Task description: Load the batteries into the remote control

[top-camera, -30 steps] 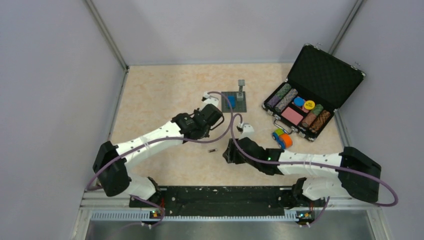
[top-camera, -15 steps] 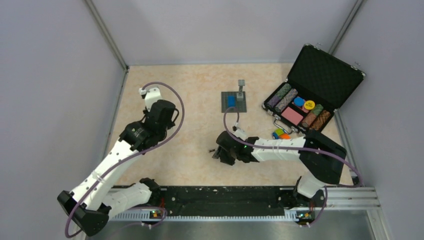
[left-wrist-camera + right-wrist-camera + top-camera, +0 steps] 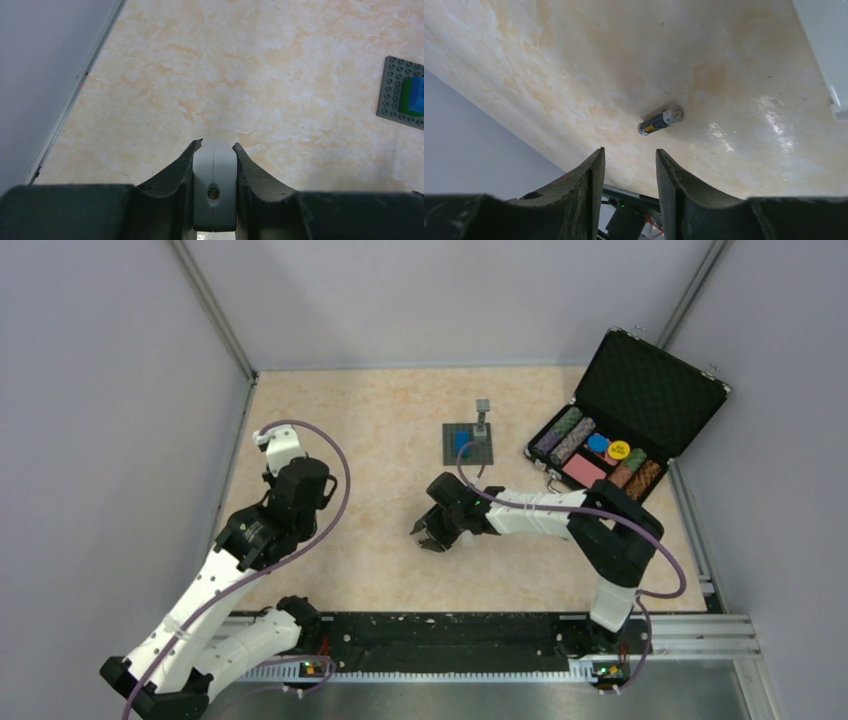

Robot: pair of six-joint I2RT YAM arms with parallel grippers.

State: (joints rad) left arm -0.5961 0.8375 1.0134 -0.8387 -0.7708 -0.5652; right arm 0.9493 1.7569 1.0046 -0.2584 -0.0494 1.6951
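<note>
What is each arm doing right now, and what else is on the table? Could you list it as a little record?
left gripper: shut on the remote control, lifted off the table
right gripper: open, empty, close to the battery
battery: one in view, lying on its side, untouched
second battery: not visible
baseplate: grey, carries a blue block
case: open, poker chips inside, far right

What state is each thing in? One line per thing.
slim white plastic remote control: clamped in the left gripper.
small dark cylindrical battery: lying loose on the table.
left gripper: shut on the remote control.
right gripper: open, empty, near the battery.
black hinged poker-chip case: lid open.
</note>
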